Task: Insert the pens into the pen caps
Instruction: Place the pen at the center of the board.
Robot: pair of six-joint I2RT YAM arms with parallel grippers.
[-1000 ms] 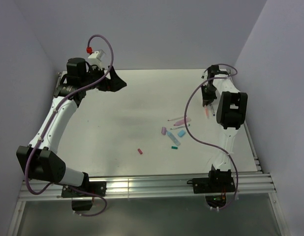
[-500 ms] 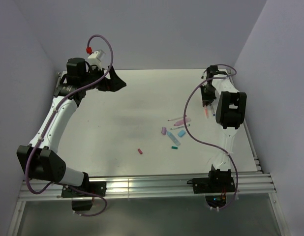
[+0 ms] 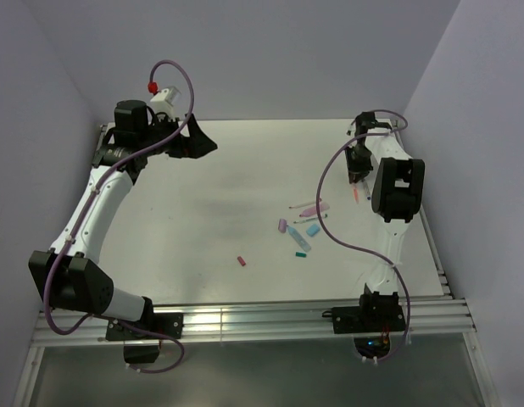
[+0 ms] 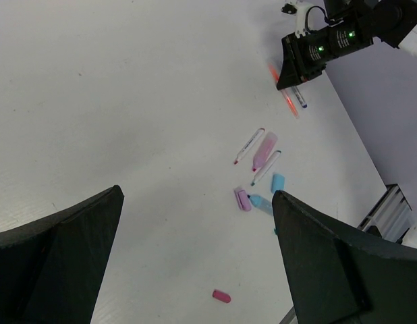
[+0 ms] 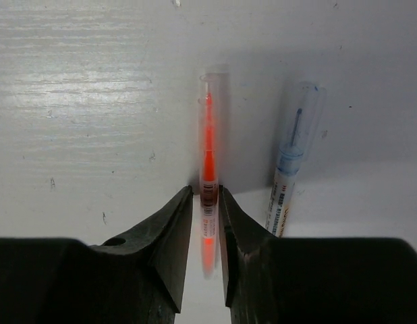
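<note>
1. Grip state: the right gripper point(image 5: 206, 196) is lowered over the orange pen point(image 5: 208, 169) at the far right of the table point(image 3: 228, 178). Its jaws stand narrowly on both sides of the barrel, and whether they press it cannot be told.
2. Position of the pen: it lies flat with its tip inside a clear cap point(image 5: 212, 84). It is just beside the blue pen point(image 5: 286, 175), which seems to be capped in the same way.
3. As this pen looks already capped, the step is judged to be a setting down. The jaws should be spread evenly, so that the barrel is not pushed sideways and rolled against the blue pen.
4. The wrist should be lifted straight up only when both fingers are free of the barrel.
5. The left gripper point(image 4: 196, 192) is spread wide and holds nothing, at the far left. It could be sent next to the lilac cap point(image 3: 281, 225) and the pink pen point(image 3: 311, 209), right of the middle.
</note>
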